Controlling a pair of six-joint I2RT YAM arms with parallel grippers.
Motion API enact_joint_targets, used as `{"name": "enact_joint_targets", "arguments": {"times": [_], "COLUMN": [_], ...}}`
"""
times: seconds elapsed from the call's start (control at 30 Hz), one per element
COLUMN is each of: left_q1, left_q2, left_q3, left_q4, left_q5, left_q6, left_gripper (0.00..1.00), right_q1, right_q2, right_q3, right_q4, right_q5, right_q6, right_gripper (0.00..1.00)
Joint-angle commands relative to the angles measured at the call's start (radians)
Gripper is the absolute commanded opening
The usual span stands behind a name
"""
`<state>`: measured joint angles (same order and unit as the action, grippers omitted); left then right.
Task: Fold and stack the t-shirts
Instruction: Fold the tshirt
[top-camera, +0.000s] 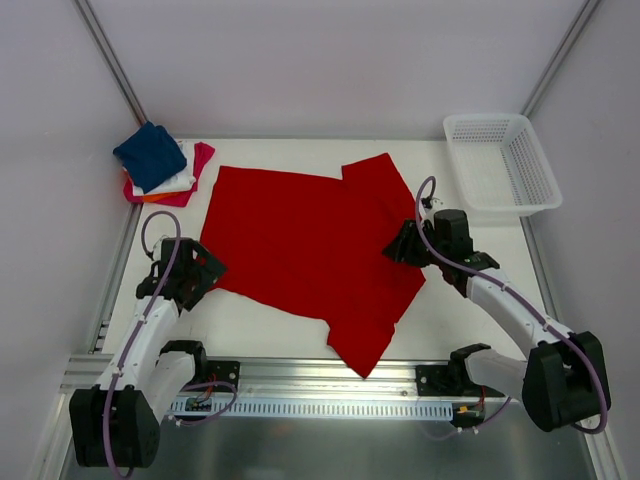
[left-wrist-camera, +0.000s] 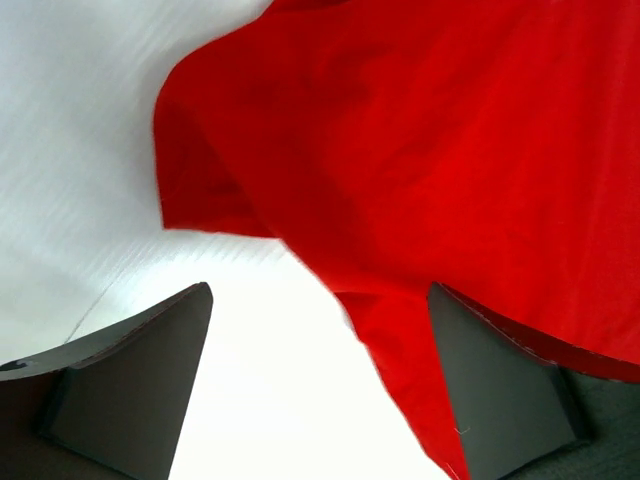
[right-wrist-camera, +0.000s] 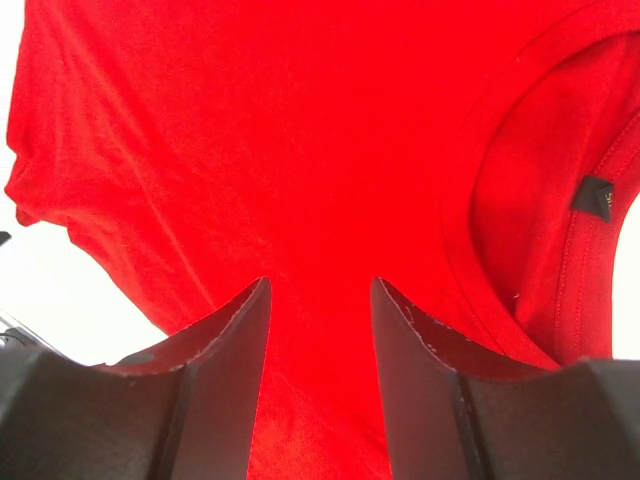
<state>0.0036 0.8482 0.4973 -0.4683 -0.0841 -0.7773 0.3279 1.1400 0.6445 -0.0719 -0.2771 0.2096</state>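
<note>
The large red t-shirt (top-camera: 300, 240) lies spread flat across the middle of the table, its collar toward the right. My left gripper (top-camera: 205, 268) is down at the shirt's near-left corner. In the left wrist view it (left-wrist-camera: 318, 300) stands wide open, with the red hem (left-wrist-camera: 420, 380) running beside the right finger over bare white table. My right gripper (top-camera: 400, 245) rests over the shirt's right side beside the collar (right-wrist-camera: 500, 200); its jaws (right-wrist-camera: 320, 290) stand apart with flat red cloth (right-wrist-camera: 300, 120) showing between them. A navy folded tee (top-camera: 150, 155) tops a stack over white (top-camera: 183, 178), orange (top-camera: 150, 198) and magenta (top-camera: 200, 160) ones at the far left.
A white mesh basket (top-camera: 505, 207) stands at the far right corner. Grey walls and metal posts close in the table at the back and sides. Bare table (top-camera: 260, 325) shows between the shirt and the arm bases on the near rail.
</note>
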Motion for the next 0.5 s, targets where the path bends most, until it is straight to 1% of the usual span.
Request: {"name": "enact_joint_targets", "arguments": {"times": [0.0, 0.1, 0.17, 0.23, 0.3, 0.43, 0.47], "left_q1": [0.007, 0.006, 0.006, 0.006, 0.007, 0.006, 0.007], "left_q2": [-0.021, -0.035, -0.029, -0.028, -0.038, -0.092, -0.107], "left_q3": [-0.043, -0.071, -0.080, -0.101, -0.115, -0.121, -0.124], "left_q4": [-0.020, -0.020, -0.020, -0.018, -0.020, -0.033, -0.056], "left_q5": [-0.039, -0.039, -0.034, -0.028, -0.037, -0.078, -0.094], "left_q6": [-0.114, -0.164, -0.177, -0.209, -0.218, -0.209, -0.215], "left_gripper": [0.89, 0.83, 0.77, 0.75, 0.70, 0.64, 0.64], "right_q1": [0.007, 0.007, 0.005, 0.007, 0.008, 0.007, 0.007], "right_q2": [-0.054, -0.051, -0.048, -0.045, -0.049, -0.052, -0.052], "right_q3": [-0.011, -0.017, -0.019, -0.017, -0.017, -0.019, -0.020], "right_q4": [-0.002, 0.001, 0.009, 0.009, 0.012, 0.017, 0.021], "right_q5": [-0.007, -0.010, -0.016, -0.020, -0.025, -0.027, -0.028], "right_q6": [0.008, 0.001, -0.001, -0.003, -0.003, 0.002, 0.004], "right_gripper": [0.49, 0.49, 0.49, 0.49, 0.49, 0.50, 0.49]}}
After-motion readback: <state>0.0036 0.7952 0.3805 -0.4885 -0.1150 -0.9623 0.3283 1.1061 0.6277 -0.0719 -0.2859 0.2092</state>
